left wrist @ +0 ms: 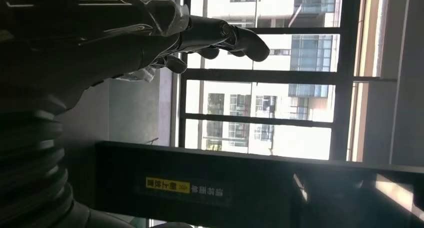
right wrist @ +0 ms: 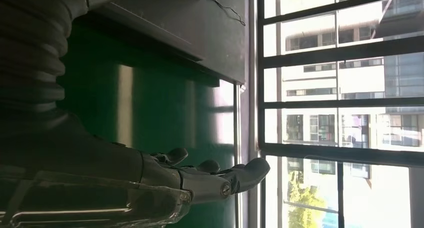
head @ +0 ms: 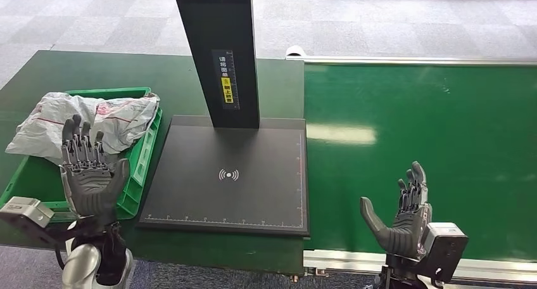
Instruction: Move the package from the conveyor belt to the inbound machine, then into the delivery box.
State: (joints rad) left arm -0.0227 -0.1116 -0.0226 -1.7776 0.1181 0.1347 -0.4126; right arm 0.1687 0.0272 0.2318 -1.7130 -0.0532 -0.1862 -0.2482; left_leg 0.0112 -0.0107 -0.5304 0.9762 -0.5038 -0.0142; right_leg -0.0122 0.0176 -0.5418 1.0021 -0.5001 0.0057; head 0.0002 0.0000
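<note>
Head view gives us the inbound machine (head: 228,175) as our landmark: a flat black scanning plate with a wireless mark at its centre and a ruler scale along its edges, with a black upright column (head: 218,51) rising from its far side and carrying a yellow and white label. To the left of the machine, just beside its edge, we see the green delivery box (head: 140,156), and the package (head: 82,121), a crumpled grey-white plastic mailer with red lines, lies in that box, its left part spilling over the box's left rim. To the right of the machine we see the green conveyor belt (head: 418,149), edged by a pale metal rail on the far side and another on the near side.

Our left hand (head: 88,175) is raised over the near part of the delivery box, to the left of the machine, palm toward the camera, fingers spread and upright, holding nothing; the package lies just beyond its fingertips. Our right hand (head: 402,216) is over the near edge of the belt, to the right of the machine, fingers extended and apart with the thumb splayed, also holding nothing.

In the left wrist view we see the left hand's dark fingers (left wrist: 235,38) stretched out against bright windows, with the machine's labelled column (left wrist: 240,185) across the frame. In the right wrist view the fingers (right wrist: 235,175) reach out over the green belt (right wrist: 165,113).
</note>
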